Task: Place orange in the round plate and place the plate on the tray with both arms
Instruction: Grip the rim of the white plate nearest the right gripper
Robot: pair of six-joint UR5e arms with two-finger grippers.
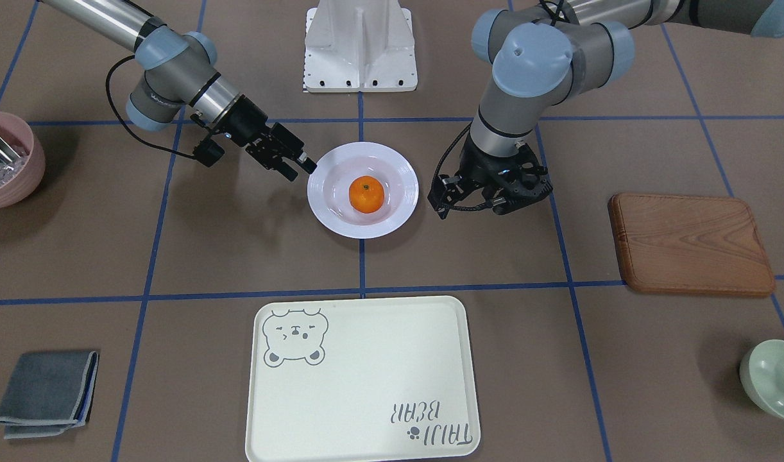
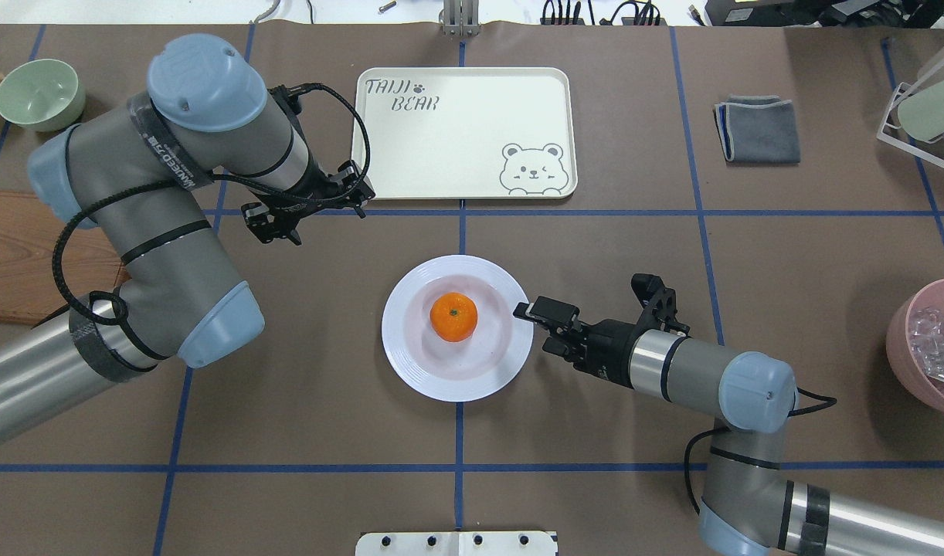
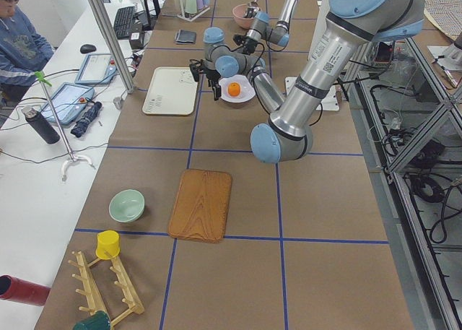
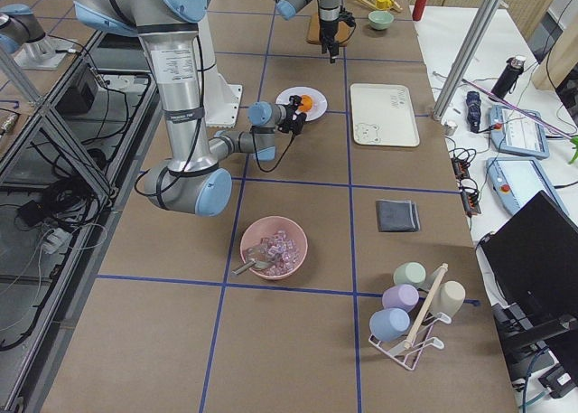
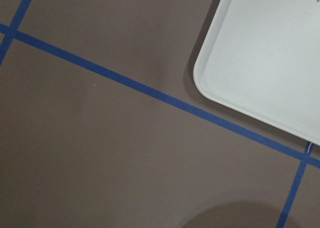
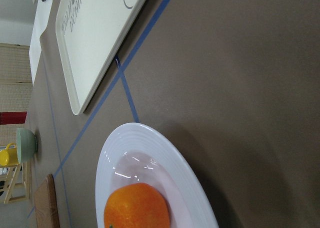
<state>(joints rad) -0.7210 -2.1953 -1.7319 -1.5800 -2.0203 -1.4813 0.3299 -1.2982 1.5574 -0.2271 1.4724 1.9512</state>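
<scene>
The orange (image 2: 453,316) already lies in the plate (image 2: 410,371), so carrying it to the tray (image 2: 472,139) is next. The right gripper (image 2: 530,318) waits at the rim, jaws apart, holding nothing. The left gripper (image 2: 310,215), wide open and empty, must reach the opposite rim.

Brown table (image 2: 325,401) (taped into blue squares): round plate (image 2: 418,371) at centre, tray (image 2: 456,147) by the edge opposite the robot, wooden board (image 1: 687,244) and green bowl (image 1: 774,378) toward one end, pink bowl (image 2: 916,355) and grey cloth (image 2: 758,130) toward the other.
</scene>
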